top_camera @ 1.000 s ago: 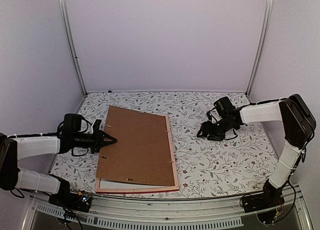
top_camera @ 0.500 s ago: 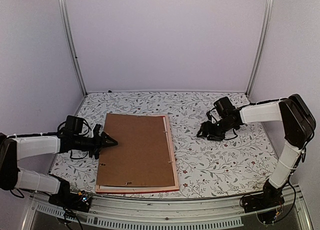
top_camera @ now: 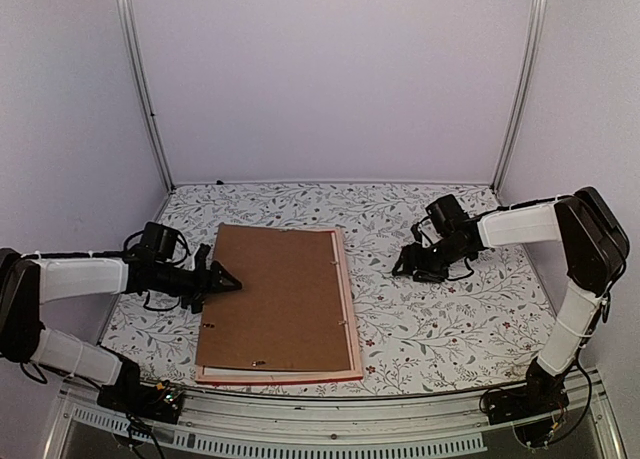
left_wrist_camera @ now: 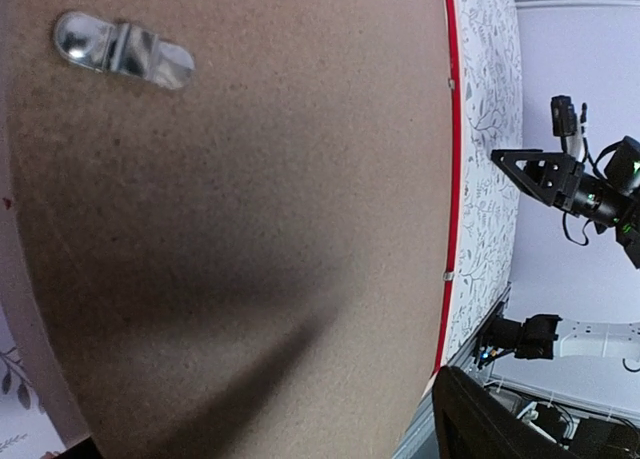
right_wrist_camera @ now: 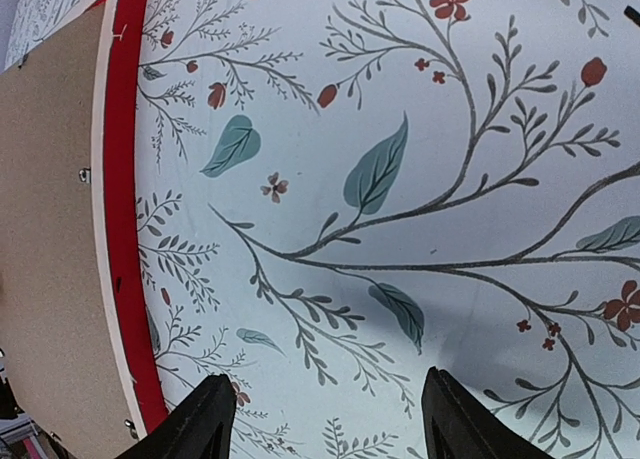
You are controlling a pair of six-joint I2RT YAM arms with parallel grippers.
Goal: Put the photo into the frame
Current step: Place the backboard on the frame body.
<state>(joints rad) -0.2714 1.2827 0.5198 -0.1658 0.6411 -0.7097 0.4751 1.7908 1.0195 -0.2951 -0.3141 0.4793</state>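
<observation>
**Frame lies back up under a board**

The frame [top_camera: 350, 309] lies flat on the table [top_camera: 430, 329], left of centre, covered by a brown board [top_camera: 280, 289]. The left gripper [top_camera: 224, 281] hovers with fingers spread over the board's left edge. The right gripper [top_camera: 404, 267], also spread, hangs over the table.

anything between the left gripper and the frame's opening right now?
Yes. The brown backing board lies on the frame and covers most of its opening. The left gripper, jaws open, sits over the board's left edge.
</observation>
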